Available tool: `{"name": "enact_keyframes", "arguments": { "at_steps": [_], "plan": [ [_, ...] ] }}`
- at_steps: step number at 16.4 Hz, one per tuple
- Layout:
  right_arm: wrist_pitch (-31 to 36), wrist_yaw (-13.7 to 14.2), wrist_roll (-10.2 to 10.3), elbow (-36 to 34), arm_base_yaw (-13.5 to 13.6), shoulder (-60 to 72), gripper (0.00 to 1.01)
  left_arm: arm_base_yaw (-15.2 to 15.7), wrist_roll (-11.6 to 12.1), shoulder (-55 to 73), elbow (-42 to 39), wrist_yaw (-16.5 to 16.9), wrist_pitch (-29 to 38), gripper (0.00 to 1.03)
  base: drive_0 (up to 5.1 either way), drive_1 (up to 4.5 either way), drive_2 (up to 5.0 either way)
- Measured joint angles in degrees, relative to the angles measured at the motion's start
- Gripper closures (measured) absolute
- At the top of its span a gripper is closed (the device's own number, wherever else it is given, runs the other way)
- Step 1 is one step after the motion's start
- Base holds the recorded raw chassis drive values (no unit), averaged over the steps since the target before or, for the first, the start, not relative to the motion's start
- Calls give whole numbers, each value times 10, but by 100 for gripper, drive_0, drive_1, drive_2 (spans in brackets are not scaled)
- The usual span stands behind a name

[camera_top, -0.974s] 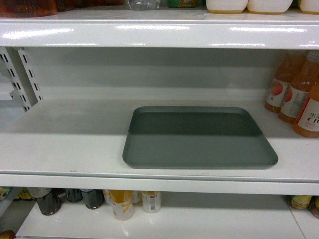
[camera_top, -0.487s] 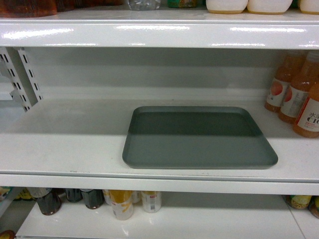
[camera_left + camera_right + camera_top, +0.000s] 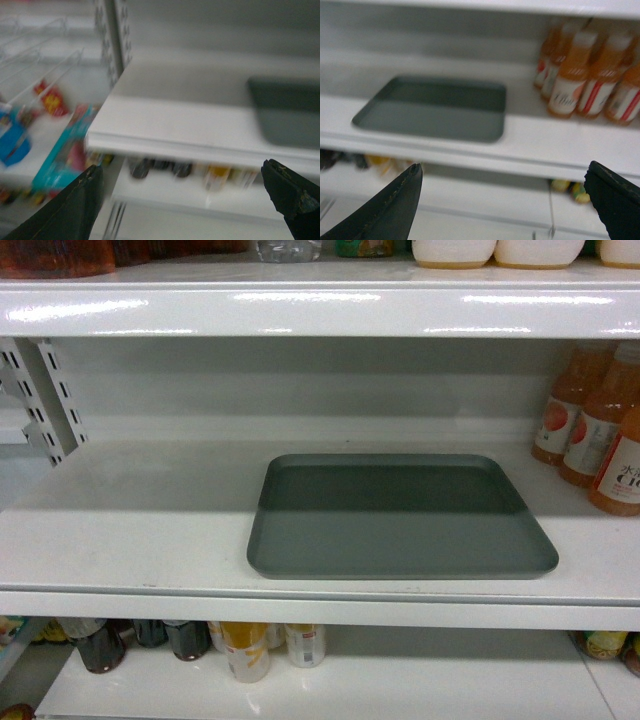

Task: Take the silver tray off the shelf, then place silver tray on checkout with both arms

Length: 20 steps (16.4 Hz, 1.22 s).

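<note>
Tray: the silver tray [image 3: 400, 517] lies flat on the shelf [image 3: 140, 530], right of the board's middle, its long axis running left to right along the front lip and its near long edge just behind that lip. Its short sides face the perforated upright bracket [image 3: 45, 400] at the left and the orange drink bottles [image 3: 600, 430] at the shelf's right end; the tray stands apart from both. Its rear half sits in the shadow of the board above.

From the left wrist view the left gripper [image 3: 190, 200] has its fingers [image 3: 75, 205] spread wide, holding nothing, in front of and below the shelf's left front corner, with the tray at the right edge of the picture. From the right wrist view the right gripper [image 3: 510, 200] likewise has its fingers [image 3: 390, 205] spread wide and empty, in front of the shelf lip, the tray up and to the left and the bottles up and to the right. Both wrist pictures are blurred.

Against the earlier head pictures the tray keeps its place and heading on the board; the whole scene sits only very slightly lower in the picture. Neither arm shows in the head view
</note>
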Motion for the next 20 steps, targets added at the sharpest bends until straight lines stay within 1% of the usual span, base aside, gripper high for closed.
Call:
{"name": "enact_keyframes", "arguments": {
  "at_steps": [1,2,3,4,5,6,7,8,9,10,11,13,14,15,16,17,19,20],
  "plan": [
    [9,-51,-24,12,3,78,3,-26,-23,74,13,-54,26,5,0,0,0],
    [39,-74,-40,11,24,132,3,-27,-39,148,14,-82,70,5,0,0,0],
    [76,-75,-43,12,33,170,3,-23,-40,211,14,-73,118,5,0,0,0],
    [128,-63,-46,14,39,239,3,-19,-43,278,18,-47,173,5,0,0,0],
    [187,-51,-45,17,43,328,3,-15,-42,377,34,-12,251,5,0,0,0],
    [233,-44,-44,26,52,396,3,-13,-43,448,53,15,304,5,0,0,0],
    [269,-39,-42,36,58,452,3,-12,-43,505,69,29,344,5,0,0,0],
    [332,-34,-39,61,63,547,3,-7,-45,598,101,61,396,5,0,0,0],
    [392,-24,-30,94,69,650,3,-8,-45,697,141,82,433,5,0,0,0],
    [414,-21,-24,115,69,700,3,-9,-45,743,162,90,444,5,0,0,0],
    [439,-16,-14,151,70,782,3,-13,-50,815,201,106,443,5,0,0,0],
    [447,-9,-4,199,73,869,3,-21,-54,895,259,114,435,5,0,0,0],
    [449,-2,1,236,77,921,3,-25,-55,947,308,121,426,5,0,0,0],
    [442,0,5,260,77,947,3,-29,-55,973,337,120,421,5,0,0,0],
    [440,8,10,297,77,985,3,-33,-55,1008,378,122,410,5,0,0,0],
    [427,12,17,342,76,1022,3,-38,-58,1043,420,117,396,5,0,0,0],
    [414,21,21,389,76,1061,3,-44,-59,1077,466,116,374,5,0,0,0],
    [400,30,24,431,75,1096,3,-51,-70,1107,508,116,351,5,0,0,0]
  ]
}}
